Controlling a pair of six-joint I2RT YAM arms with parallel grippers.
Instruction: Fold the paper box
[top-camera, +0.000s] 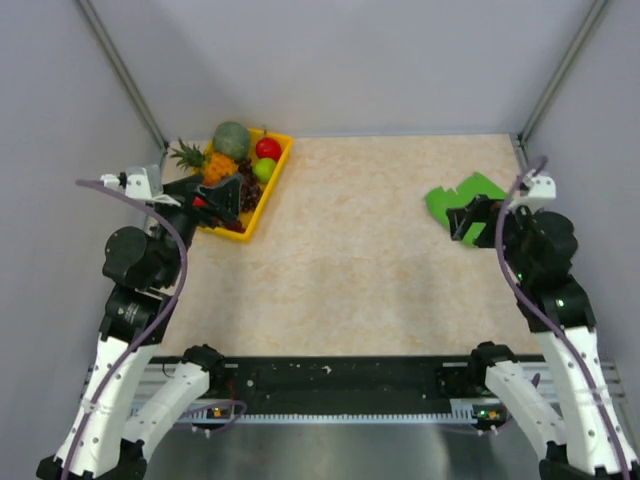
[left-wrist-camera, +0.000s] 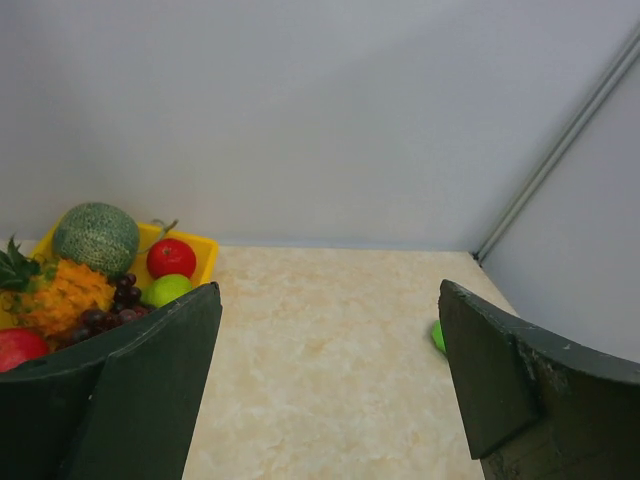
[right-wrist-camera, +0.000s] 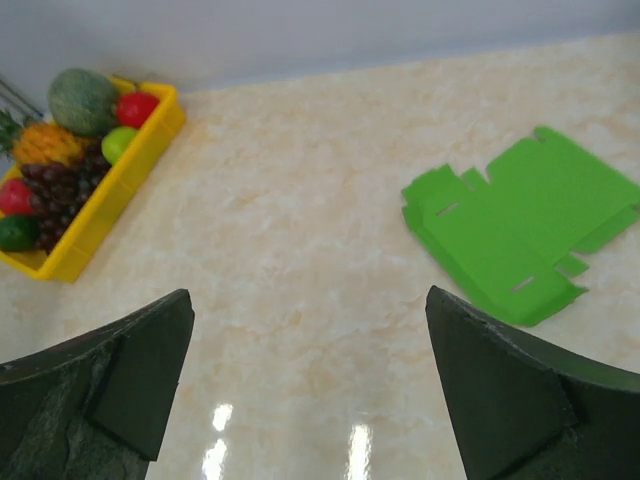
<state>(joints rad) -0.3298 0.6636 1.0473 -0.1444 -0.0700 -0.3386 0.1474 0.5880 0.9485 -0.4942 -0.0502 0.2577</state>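
The paper box (top-camera: 443, 203) is a bright green flat notched cut-out lying on the table at the right; the right wrist view shows the paper box (right-wrist-camera: 515, 230) whole, with its flaps and slots. My right gripper (top-camera: 463, 222) hovers over its near edge, jaws wide open and holding nothing; in its own view the right gripper (right-wrist-camera: 308, 300) frames bare table left of the cut-out. My left gripper (top-camera: 230, 197) is open over the near side of the fruit tray. Its wrist view, with the left gripper (left-wrist-camera: 330, 300) empty, shows only a green sliver of the paper box (left-wrist-camera: 438, 336).
A yellow tray (top-camera: 270, 190) of toy fruit stands at the back left, also seen as the tray (left-wrist-camera: 205, 250) and the tray (right-wrist-camera: 110, 200). Grey walls and metal corner posts close in the beige marble-patterned table (top-camera: 350, 260).
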